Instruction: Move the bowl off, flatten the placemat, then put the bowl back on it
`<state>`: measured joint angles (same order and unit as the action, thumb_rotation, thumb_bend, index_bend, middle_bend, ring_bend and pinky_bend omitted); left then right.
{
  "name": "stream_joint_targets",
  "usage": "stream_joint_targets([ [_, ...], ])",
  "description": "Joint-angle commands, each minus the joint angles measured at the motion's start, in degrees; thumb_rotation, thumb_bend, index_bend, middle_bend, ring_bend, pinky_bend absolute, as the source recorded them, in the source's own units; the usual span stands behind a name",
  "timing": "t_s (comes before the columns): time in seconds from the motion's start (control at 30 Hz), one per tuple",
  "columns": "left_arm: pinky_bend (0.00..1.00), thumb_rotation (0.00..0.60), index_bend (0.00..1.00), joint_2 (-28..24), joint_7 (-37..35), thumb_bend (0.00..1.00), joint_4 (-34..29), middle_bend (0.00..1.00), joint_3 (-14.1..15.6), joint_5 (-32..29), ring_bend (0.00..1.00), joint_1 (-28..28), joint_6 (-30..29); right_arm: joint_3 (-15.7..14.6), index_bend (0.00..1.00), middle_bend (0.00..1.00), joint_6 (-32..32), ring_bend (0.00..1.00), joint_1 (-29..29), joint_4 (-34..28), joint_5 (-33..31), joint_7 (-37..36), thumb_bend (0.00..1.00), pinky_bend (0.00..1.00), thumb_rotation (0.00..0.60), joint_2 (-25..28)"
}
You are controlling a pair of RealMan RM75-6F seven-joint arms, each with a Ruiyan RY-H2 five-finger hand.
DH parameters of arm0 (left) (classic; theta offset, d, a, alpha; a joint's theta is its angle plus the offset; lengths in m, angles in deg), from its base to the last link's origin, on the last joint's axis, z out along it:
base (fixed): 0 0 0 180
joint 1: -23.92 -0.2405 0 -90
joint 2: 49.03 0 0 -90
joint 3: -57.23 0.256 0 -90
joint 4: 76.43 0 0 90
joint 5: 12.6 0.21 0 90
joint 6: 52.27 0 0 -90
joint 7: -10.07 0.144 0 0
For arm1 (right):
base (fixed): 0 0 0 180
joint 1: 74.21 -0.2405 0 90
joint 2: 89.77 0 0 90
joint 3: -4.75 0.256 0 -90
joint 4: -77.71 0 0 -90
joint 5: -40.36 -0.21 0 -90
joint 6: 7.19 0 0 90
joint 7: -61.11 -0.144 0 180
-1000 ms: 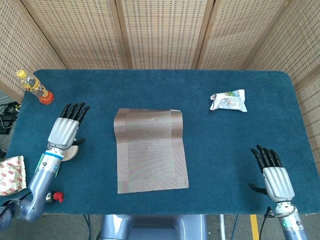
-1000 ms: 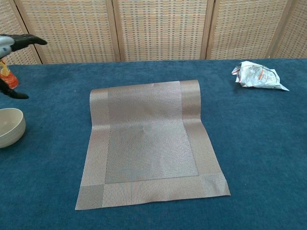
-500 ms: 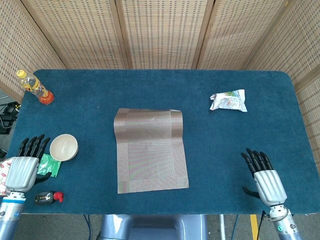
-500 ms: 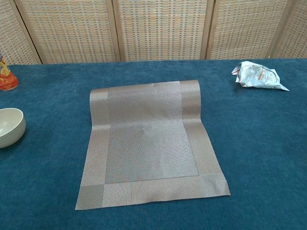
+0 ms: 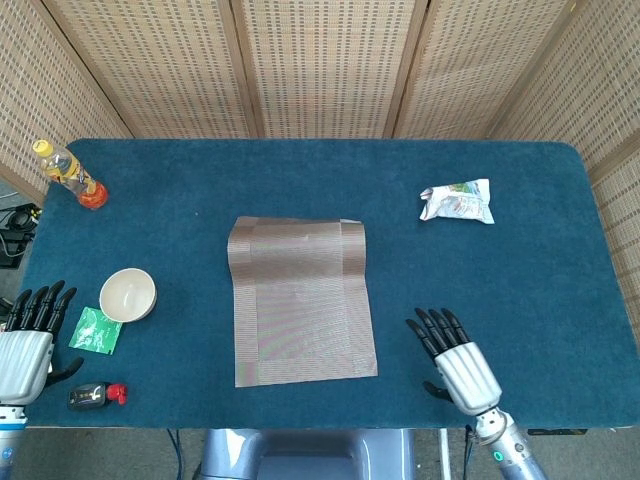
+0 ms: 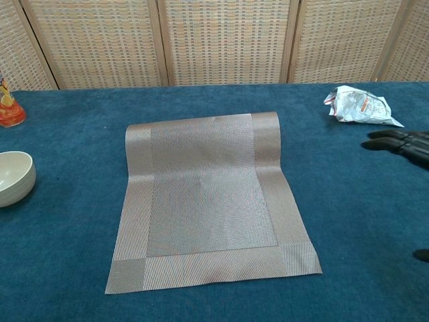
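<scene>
1. Your right hand (image 5: 455, 360) has slid in toward the placemat since half a second ago and now sits just off its near right corner; your left hand (image 5: 25, 335) has pulled a little further out over the near left edge of the surface (image 5: 500, 270).
2. The surface is covered in blue felt, and everything else lies on it.
3. The placemat (image 5: 300, 300) lies at the middle, its far edge still curled up in a low roll and the far right corner folded over; the near part lies flat.
4. Your right hand is palm down, fingers (image 5: 432, 328) spread and pointing away from you, holding nothing. In the chest view only its fingertips show at the right edge.
5. Your left hand is also palm down, fingers (image 5: 40, 303) apart and straight, holding nothing. The chest view does not show it.
6. The bowl (image 5: 128, 294) stands upright off the placemat, well to its left, between the mat and your left hand, touching neither.
7. A crumpled snack bag (image 5: 457, 201) lies at the far right.
8. A bottle (image 5: 68, 174) stands at the far left corner.
9. A green packet (image 5: 95, 329) lies just beside the bowl on its near left side.
10. A small black and red item (image 5: 97, 395) sits at the near left edge.
</scene>
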<state>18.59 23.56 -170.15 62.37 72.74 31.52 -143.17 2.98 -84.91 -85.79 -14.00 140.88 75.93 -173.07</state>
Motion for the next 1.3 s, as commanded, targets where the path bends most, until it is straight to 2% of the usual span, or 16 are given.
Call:
stream_joint_targets([
  [0.03,0.0,0.6,0.0,-0.17,-0.4,0.07,0.18,0.0,-0.21,0.17,0.0,-0.24,0.27,0.55,0.01,0.0,3.7,0.0,-1.96,-1.77,-0.56,4.06,0.08,0.0,0.6,-3.46],
  [0.23,0.0,0.6,0.0,-0.37,-1.11,0.07,0.5,0.0,-0.85,0.62,0.0,-0.51,1.27,2.11,0.01,0.0,9.41,0.0,-3.93,-2.38,-5.88,9.61,0.08,0.0,0.6,-7.91],
  [0.43,0.0,0.6,0.0,-0.48,-1.69,0.07,0.74,0.0,-1.47,0.6,0.0,-0.76,2.0,3.2,0.02,0.0,12.22,0.0,-5.11,-1.29,-9.94,11.92,0.08,0.0,0.6,-10.33],
  [1.3,0.0,0.6,0.0,-0.69,-2.8,0.08,0.99,0.0,-3.15,1.08,0.0,-1.55,4.0,4.63,0.04,0.0,15.36,0.0,-8.09,4.48,-18.49,14.71,0.08,0.0,0.6,-16.39],
])
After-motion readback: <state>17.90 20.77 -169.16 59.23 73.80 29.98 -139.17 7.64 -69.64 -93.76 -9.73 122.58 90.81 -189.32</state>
